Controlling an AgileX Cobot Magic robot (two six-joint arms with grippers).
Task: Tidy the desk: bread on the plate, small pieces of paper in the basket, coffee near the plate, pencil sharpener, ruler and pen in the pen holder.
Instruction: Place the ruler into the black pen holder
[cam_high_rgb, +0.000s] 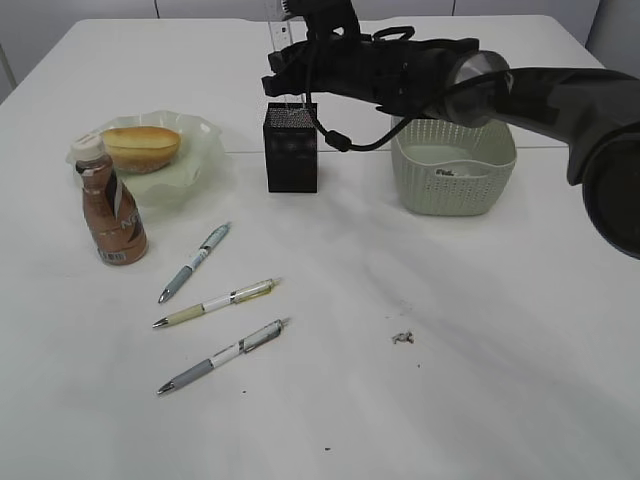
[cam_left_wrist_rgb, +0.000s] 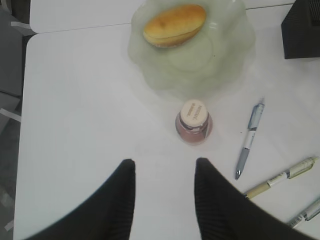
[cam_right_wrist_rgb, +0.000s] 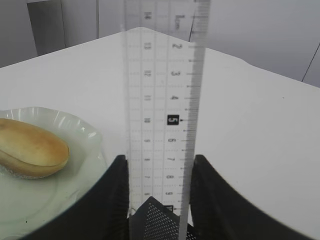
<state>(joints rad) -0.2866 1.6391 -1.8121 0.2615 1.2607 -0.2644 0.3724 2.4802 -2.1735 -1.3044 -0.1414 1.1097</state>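
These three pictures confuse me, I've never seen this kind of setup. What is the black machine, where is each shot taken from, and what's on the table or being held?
It is a two-armed robot at a white table. The wide picture looks down from in front; the other two come from cameras on each wrist, so the dark prongs at their bottom edges are gripper fingers.

The right gripper holds a clear ruler upright over the black mesh pen holder. The left gripper is open and empty, hovering near the coffee bottle.

Also on the table: bread on a pale green plate, three pens, a green basket and a paper scrap.
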